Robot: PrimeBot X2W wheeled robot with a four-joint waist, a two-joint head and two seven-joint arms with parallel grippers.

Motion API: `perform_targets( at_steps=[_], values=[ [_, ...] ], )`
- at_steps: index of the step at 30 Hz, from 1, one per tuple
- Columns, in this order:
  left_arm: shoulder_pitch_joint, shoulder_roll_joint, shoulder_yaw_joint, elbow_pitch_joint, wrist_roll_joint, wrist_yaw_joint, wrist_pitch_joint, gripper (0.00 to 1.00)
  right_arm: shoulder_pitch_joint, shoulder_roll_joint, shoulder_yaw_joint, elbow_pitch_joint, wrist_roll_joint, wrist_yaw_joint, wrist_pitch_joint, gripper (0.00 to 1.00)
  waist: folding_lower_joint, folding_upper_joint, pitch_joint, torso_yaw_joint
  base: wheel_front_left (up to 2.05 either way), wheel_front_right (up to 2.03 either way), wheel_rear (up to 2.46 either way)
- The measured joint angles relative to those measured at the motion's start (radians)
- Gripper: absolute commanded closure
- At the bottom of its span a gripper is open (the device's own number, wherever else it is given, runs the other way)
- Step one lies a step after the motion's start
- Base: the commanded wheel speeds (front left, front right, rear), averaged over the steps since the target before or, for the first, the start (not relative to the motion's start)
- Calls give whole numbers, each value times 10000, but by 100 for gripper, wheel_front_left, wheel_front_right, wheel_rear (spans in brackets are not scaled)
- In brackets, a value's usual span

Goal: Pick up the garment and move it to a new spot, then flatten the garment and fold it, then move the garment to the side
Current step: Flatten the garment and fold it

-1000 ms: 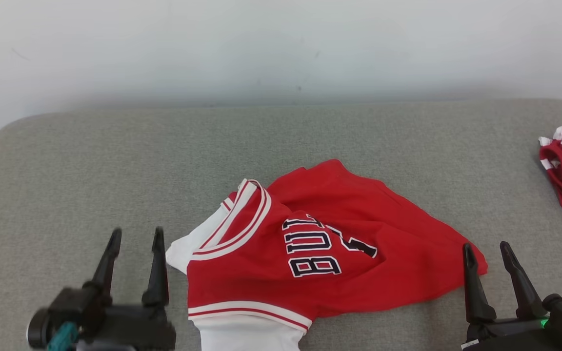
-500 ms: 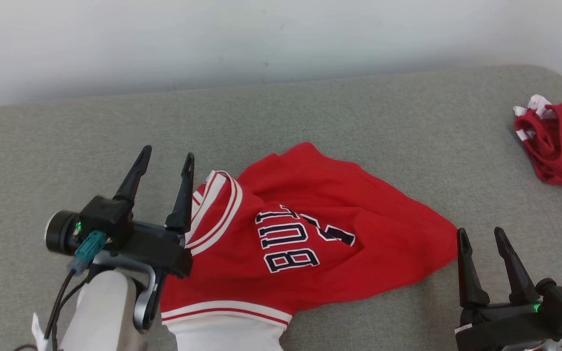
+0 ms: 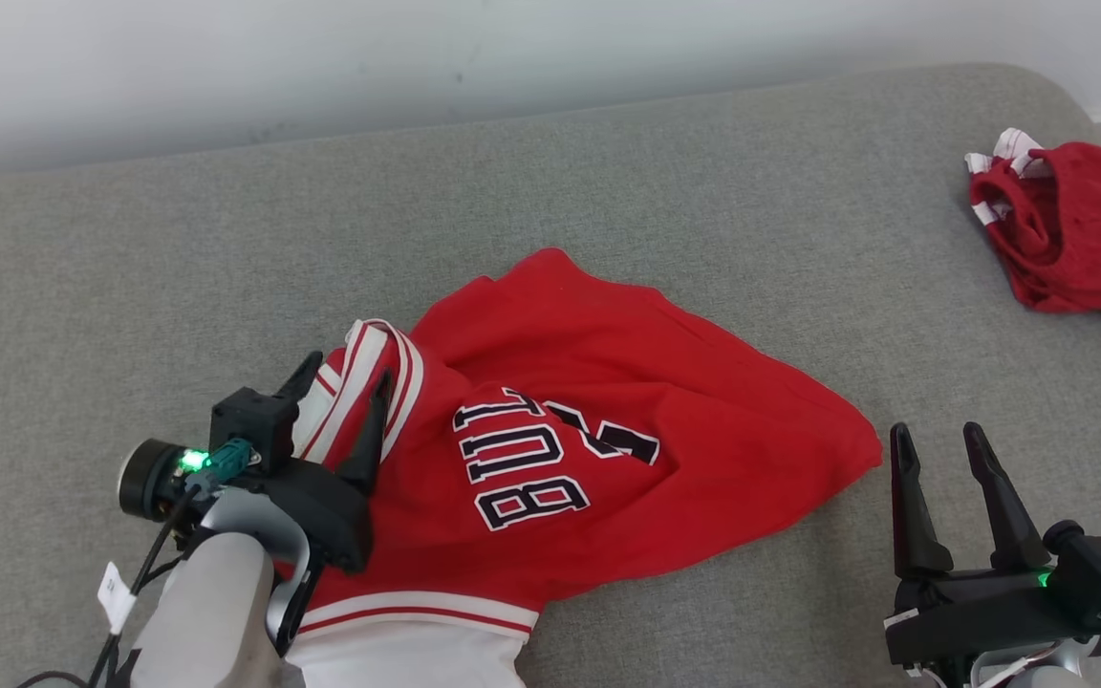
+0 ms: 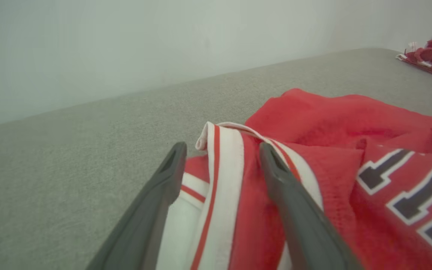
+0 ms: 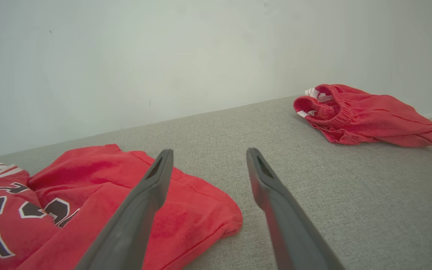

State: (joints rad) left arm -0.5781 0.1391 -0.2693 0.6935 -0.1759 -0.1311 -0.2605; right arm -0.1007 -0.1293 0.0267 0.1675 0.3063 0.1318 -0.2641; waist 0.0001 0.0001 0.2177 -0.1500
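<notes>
Left hand spread open astride the striped edge of the crumpled red basketball jersey with white-and-red trim and dark outlined lettering; right hand open and holding nothing.

The jersey lies bunched near the front middle of the grey fabric-covered tabletop, its white lower part running off the bottom of the head view. In the left wrist view the raised white-and-red band stands between the two dark fingers, which are apart; whether they press the cloth I cannot tell. The right hand sits just beside the jersey's pointed right corner, fingers parted over bare grey fabric. A second bunched red garment with white-striped elastic edge lies well apart at the far right of the tabletop, near the pale wall.
</notes>
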Motion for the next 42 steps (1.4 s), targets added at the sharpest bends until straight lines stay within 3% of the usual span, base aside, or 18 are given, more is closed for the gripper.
perform_targets(
  at_steps=[3,4,5,6,15,27,28,29,37,42],
  values=[
    [-219,79,-414,679,-345,0,171,0,-15,19,-4,56,0,0,0,0,0,0,39,-51,0,0,0],
    [-280,81,-571,853,-527,0,209,25,-26,23,-4,65,0,0,0,0,0,0,45,-57,0,0,0],
    [-336,82,-729,1007,-690,0,247,92,-40,27,6,67,0,0,0,0,0,0,51,-62,0,0,0],
    [-393,94,-941,1129,-821,0,332,100,-58,29,12,69,0,0,0,0,0,0,58,-70,0,0,0],
    [-1315,520,-1616,1628,-1578,-2,123,100,-219,23,36,94,13,0,0,0,0,0,167,-166,0,0,0],
    [-2027,1452,-548,853,-1586,441,-21,100,-242,90,-180,198,-19,0,0,0,0,0,169,-248,0,0,0],
    [-1922,1482,-481,771,-1578,468,-23,27,-240,119,-194,222,-23,0,0,0,0,0,139,-239,0,0,0],
    [-1801,1492,-424,717,-1553,500,-21,0,-232,138,-171,240,-38,0,0,0,0,0,103,-227,0,0,0],
    [-513,1396,272,-430,-1455,635,-25,0,-95,121,-134,311,-86,0,0,0,-2,0,-342,5,0,0,0],
    [889,1239,1195,-2232,-1256,970,-31,0,94,65,-15,272,-88,0,0,0,-1,-1,-797,287,0,0,0]
  ],
)
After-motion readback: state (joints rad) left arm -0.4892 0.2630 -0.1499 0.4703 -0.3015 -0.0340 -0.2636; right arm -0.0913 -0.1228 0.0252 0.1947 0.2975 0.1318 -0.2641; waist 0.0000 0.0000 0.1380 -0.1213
